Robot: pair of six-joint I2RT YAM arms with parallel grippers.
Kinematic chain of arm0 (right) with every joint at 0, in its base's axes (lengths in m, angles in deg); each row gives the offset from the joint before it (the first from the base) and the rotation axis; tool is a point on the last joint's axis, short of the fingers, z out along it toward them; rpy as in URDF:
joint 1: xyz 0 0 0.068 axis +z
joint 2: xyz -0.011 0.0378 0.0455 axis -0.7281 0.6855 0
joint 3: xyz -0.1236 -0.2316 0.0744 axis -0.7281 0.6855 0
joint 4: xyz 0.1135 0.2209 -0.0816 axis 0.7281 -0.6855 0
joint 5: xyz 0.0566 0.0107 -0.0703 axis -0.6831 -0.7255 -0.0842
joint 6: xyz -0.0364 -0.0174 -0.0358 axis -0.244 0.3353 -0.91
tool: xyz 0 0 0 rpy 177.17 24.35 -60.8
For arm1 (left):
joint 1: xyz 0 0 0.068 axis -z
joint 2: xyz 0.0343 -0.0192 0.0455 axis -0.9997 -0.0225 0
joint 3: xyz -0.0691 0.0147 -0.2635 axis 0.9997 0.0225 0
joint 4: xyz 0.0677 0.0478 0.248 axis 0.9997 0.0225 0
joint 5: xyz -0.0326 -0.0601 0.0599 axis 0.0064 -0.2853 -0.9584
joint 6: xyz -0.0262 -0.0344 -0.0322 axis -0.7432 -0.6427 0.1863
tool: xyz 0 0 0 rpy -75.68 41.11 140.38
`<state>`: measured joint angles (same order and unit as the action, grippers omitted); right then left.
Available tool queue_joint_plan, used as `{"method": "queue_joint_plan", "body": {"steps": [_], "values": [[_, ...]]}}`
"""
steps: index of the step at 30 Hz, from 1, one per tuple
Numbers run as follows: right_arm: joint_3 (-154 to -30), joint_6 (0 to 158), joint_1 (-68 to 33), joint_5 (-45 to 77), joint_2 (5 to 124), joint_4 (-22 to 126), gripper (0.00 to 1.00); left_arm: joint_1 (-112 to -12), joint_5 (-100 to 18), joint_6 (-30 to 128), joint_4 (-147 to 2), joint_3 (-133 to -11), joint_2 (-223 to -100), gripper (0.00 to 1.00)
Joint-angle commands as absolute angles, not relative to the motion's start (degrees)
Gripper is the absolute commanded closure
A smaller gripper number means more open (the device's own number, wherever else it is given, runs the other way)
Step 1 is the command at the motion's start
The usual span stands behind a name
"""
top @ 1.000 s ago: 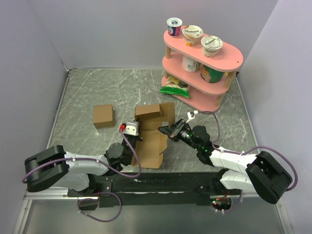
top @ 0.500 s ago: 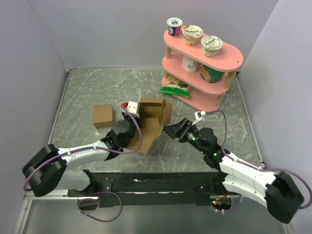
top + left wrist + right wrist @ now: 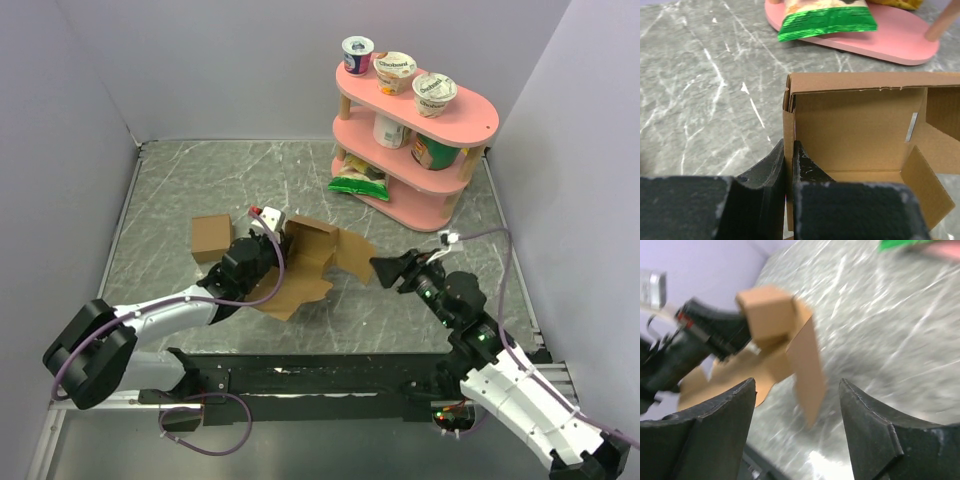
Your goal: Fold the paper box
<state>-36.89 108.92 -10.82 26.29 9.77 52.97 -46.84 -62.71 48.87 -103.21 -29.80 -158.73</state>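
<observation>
The paper box is a half-folded brown carton with loose flaps, tilted at the table's middle. My left gripper is shut on its left side wall. In the left wrist view, both fingers pinch that wall, and the carton's open inside faces the camera. My right gripper hangs open just right of the box, apart from its outer flap. Seen from the right wrist, the gripper stands wide with nothing held, and the blurred flap lies beyond the fingertips.
A neat brown cardboard cube sits left of the box. At the back right is a pink three-tier shelf with yoghurt cups on it. A green packet lies at its foot. Pale lavender walls close in the marble-patterned table.
My right gripper has opened, let go of the box's flap and drawn back to the right. My left gripper has lowered the box a little, and its right flap has swung outward.
</observation>
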Motion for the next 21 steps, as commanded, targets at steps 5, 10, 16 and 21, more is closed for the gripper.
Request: {"method": "queue_joint_plan", "body": {"steps": [5,10,16,21], "values": [[-44.0,104.1,-29.3,20.5,16.5,50.7,0.38,-47.8,-56.5,45.4,-106.8,-27.9,-154.5,0.96],[-41.0,104.7,-31.0,17.5,25.6,57.9,0.47,-47.8,-55.2,43.8,-107.1,-27.6,-153.8,0.96],[-41.5,106.7,-18.3,27.9,31.3,63.3,0.45,-47.7,-56.4,43.7,-106.4,-28.5,-155.9,0.97],[-42.5,109.9,-13.0,27.5,35.8,67.9,0.45,-47.1,-59.7,44.5,-105.0,-29.1,-156.8,0.97]]}}
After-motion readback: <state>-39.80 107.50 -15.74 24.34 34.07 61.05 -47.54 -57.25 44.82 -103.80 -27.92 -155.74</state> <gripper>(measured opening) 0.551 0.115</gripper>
